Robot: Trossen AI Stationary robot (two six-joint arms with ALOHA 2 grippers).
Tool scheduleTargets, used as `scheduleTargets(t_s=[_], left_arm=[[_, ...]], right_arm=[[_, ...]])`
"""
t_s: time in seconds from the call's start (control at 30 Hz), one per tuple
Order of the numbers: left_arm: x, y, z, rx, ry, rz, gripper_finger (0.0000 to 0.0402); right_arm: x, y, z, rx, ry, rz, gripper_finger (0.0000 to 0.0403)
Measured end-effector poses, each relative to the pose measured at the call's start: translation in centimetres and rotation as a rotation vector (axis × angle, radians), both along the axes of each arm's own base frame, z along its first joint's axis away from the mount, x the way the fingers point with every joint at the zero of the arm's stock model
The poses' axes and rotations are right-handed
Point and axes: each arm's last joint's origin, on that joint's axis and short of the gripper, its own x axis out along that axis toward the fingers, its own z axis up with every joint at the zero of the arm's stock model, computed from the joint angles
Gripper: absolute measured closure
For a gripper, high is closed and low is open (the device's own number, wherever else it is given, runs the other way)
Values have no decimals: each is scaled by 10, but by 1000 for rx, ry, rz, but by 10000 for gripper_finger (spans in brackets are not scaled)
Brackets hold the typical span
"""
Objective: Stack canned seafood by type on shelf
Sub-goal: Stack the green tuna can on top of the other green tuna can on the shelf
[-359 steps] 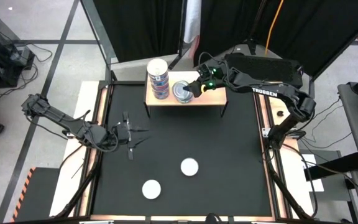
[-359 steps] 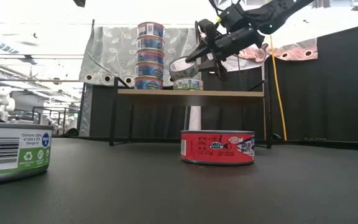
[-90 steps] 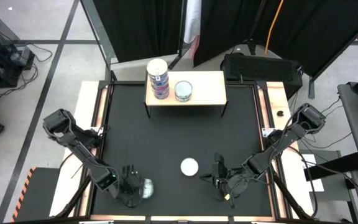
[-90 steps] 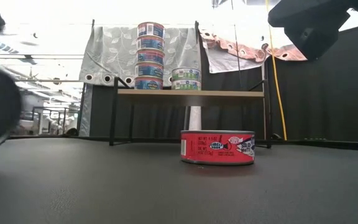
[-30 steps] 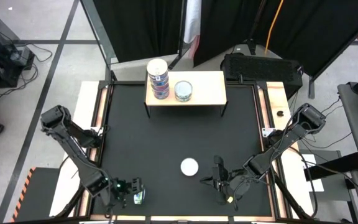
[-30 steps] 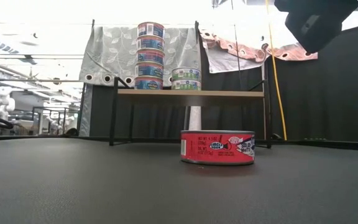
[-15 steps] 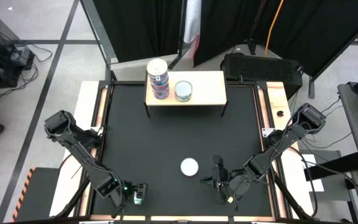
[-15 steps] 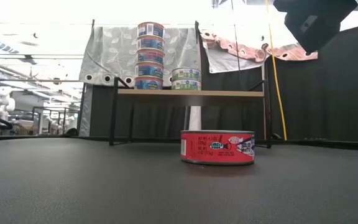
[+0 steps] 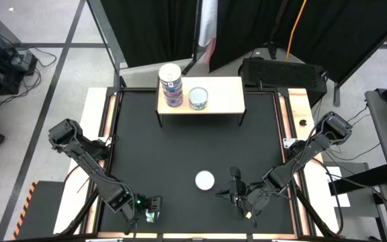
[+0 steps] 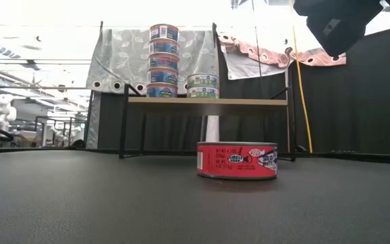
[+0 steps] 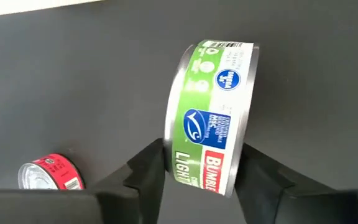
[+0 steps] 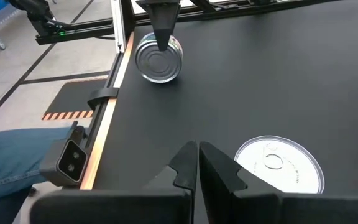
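Left hand (image 11: 202, 168) clamps green tin (image 11: 213, 115) (held on edge).

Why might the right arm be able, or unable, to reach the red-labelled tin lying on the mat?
Probably able: the red-labelled tin lies just beside the shut right gripper, with only bare mat between them.

Carrying tins: black table (image 9: 193, 144) and shelf (image 9: 224, 97).
Resting on table: shelf, red tin (image 10: 236, 160); sitting on shelf: blue stack (image 10: 163, 61), green-white pair (image 10: 202, 86).
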Motion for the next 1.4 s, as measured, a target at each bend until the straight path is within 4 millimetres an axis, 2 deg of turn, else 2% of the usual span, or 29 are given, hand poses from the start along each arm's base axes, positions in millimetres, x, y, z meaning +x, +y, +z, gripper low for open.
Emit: scheduleTargets(t_s=[0.2,0.57,0.77,1.03,1.4], left_arm=[[2,-2,1,-49,-22,74,248],[8,4,3,-126,-91,444,253],[18,13,10,-253,-148,679,254],[34,25,45,-618,-250,896,255],[43,64,101,-1069,-353,1137,253]], right_arm=[[0,0,0,4,-4,0,392],[1,-2,2,-16,-43,-74,392],[3,-3,7,-139,-106,-118,392],[7,0,20,-500,-224,36,384],[6,6,31,-821,-316,145,318]])
